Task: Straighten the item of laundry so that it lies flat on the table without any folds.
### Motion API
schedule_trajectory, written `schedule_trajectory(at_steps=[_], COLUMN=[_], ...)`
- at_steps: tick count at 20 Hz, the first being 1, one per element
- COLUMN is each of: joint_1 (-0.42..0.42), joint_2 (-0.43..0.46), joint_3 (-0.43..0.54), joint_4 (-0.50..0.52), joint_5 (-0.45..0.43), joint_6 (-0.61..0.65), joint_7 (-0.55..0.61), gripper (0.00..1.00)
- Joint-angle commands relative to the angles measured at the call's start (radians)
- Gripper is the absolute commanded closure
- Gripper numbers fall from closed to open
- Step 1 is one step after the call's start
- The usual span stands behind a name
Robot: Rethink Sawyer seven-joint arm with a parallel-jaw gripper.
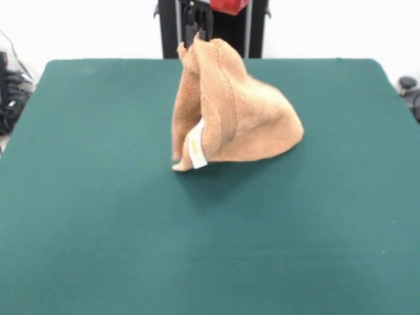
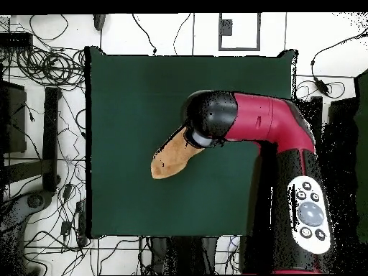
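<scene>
Arm (image 2: 267, 121) seen from overhead: thick rounded links, glossy crimson-red shell. Black domed joint cap (image 2: 212, 113) at the outer end, matte. Wider lower link (image 2: 291, 208) is black with red along its edges, carrying a white oval control panel (image 2: 310, 214) (grey round dial in the middle, small dark buttons around it). Front view: black upright pedestal column (image 1: 230, 33), a red block (image 1: 228, 5) at the top edge, dark narrow gripper parts (image 1: 191, 26) beside it, details unclear.
</scene>
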Motion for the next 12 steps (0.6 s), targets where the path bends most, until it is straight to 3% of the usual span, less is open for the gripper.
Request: schedule_trajectory(at_steps=[1, 7, 12], joint_1=[-0.006, -0.113, -0.19], joint_2=[-0.004, -0.039, -0.055], joint_3=[0.124, 0.134, 0.12], joint_4=[-0.034, 0.049, 0.113], joint_5=[-0.118, -0.171, -0.265], joint_6=[0.127, 0.129, 0.101], joint_7=[-0.369, -0.47, -0.524], gripper=[1.0, 1.0, 1.0])
